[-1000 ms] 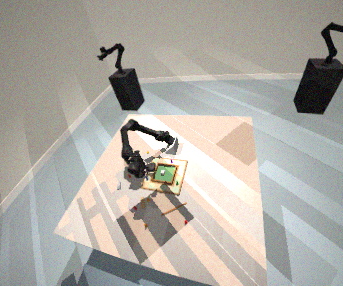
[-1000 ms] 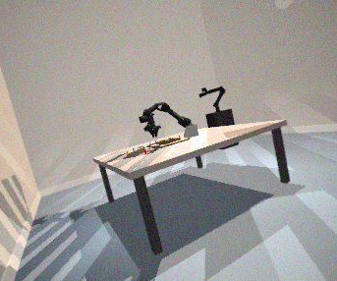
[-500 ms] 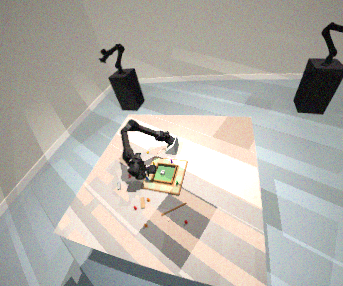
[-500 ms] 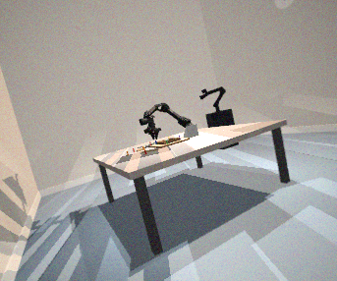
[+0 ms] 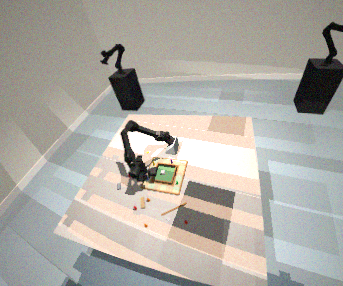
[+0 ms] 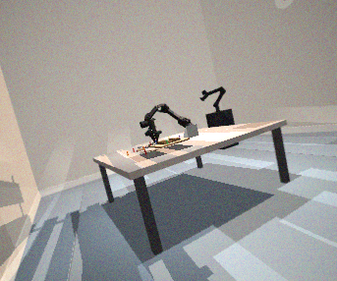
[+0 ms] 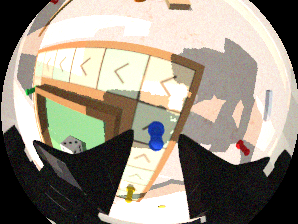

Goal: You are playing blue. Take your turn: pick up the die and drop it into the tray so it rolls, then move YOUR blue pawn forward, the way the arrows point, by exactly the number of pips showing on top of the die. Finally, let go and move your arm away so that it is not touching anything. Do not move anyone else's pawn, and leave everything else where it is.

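The blue pawn (image 7: 156, 136) stands on the right-hand column of the board (image 7: 200, 75) (image 5: 182, 172), near the corner, in the wrist view. My gripper (image 7: 156, 136) (image 6: 155, 141) is partly open, low over that side of the board. The pawn shows in the gap between the fingertips, with space on both sides; whether the tips are level with it is hard to tell. The grey-white die (image 7: 73, 144) (image 5: 163, 172) lies in the green tray (image 7: 70, 120) (image 5: 167, 177), left of my gripper in the wrist view. Its lower part is hidden, and its top pips are not clearly readable.
A yellow pawn (image 7: 130, 192) stands farther down the same column. A green pawn (image 7: 30, 91) (image 5: 177, 183) is across the board. Off the board are a red piece (image 7: 243, 147), a grey block (image 7: 268, 105) (image 5: 119, 186), a wooden block (image 7: 179, 4) (image 5: 142, 202) and a stick (image 5: 173, 209).
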{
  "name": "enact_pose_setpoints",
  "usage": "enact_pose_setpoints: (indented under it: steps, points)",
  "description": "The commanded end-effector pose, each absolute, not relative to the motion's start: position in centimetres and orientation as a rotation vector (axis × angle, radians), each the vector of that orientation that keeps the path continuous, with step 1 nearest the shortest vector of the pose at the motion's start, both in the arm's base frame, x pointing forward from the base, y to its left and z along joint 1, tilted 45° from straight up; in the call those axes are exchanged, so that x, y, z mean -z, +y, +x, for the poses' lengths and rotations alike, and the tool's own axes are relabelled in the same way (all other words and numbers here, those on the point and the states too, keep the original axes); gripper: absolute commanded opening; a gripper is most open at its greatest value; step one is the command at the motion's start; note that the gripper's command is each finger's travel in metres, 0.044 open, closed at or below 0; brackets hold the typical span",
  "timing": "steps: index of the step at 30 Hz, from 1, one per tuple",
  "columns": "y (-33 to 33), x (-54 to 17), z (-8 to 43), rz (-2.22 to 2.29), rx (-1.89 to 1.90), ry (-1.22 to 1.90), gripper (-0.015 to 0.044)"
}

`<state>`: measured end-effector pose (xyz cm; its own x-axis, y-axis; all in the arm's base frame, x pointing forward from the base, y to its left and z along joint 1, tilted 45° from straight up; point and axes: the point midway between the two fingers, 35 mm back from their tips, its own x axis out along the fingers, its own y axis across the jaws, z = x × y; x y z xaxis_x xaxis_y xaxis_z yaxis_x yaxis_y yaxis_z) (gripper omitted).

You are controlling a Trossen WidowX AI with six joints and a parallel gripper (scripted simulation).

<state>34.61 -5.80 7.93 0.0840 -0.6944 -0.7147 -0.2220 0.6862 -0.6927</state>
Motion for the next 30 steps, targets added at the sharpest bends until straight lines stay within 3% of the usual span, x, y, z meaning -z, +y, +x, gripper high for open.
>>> enact_pose_setpoints:
  steps: [1,4,10,17,30]
  points:
    - [-6.3,-7.5,34.6,-0.806,0.416,1.482,0.0200]
    - [-6.4,-7.3,34.6,-0.806,0.416,1.482,0.0200]
    - [-6.4,-7.3,34.6,-0.806,0.416,1.482,0.0043]
    - [-6.4,-7.3,34.6,-0.806,0.416,1.482,0.0000]
    - [-2.7,-10.9,34.9,-0.799,0.407,1.483,0.0000]
